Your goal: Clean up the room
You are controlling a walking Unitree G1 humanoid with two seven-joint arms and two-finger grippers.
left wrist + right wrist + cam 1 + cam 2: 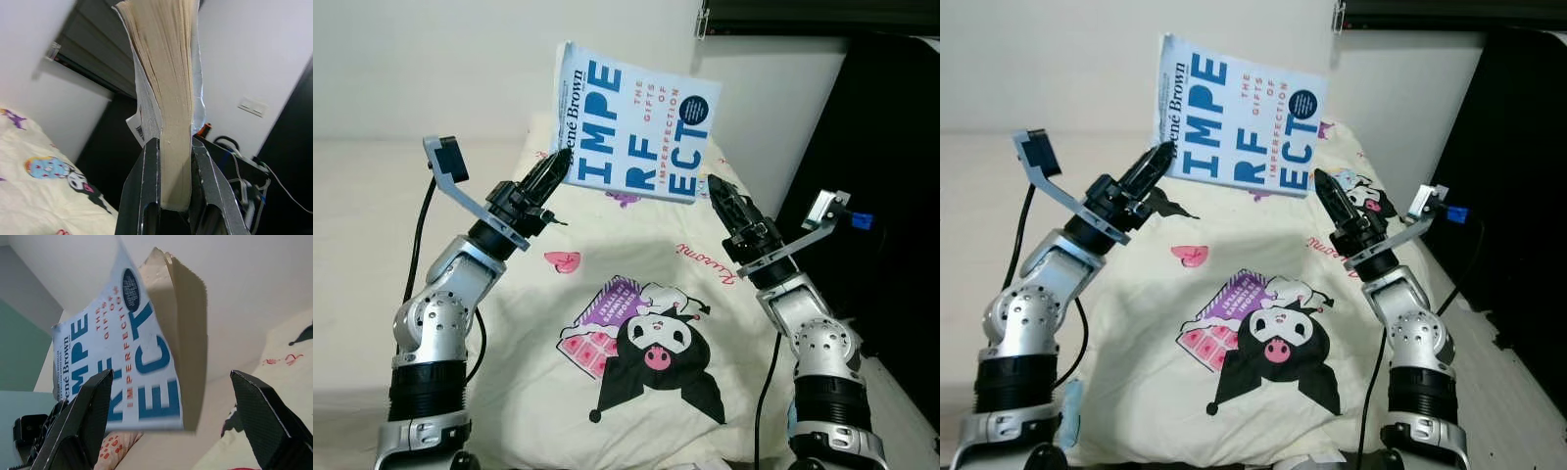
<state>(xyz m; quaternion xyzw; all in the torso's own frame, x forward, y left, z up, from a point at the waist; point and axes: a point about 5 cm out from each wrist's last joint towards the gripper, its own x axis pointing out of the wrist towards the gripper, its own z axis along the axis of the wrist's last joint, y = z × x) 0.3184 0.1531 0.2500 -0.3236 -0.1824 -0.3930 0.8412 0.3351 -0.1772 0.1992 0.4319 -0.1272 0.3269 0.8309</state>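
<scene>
A white paperback book (636, 122) with large blue cover letters hangs in the air above the bed, tilted, spine at the bottom. My left gripper (558, 162) is shut on its lower left corner; in the left wrist view the two fingers (146, 181) clamp the yellowed page block (166, 98). My right gripper (717, 191) is raised just below the book's lower right corner, apart from it. Seen from the right wrist, its fingers (93, 406) stand wide open with the book cover (127, 362) ahead of them.
Below both arms lies a cream blanket (607, 264) printed with a black-and-pink cartoon character (651, 343). A tall black piece of furniture (891, 147) stands close on the right. A white wall (431, 69) is behind the bed.
</scene>
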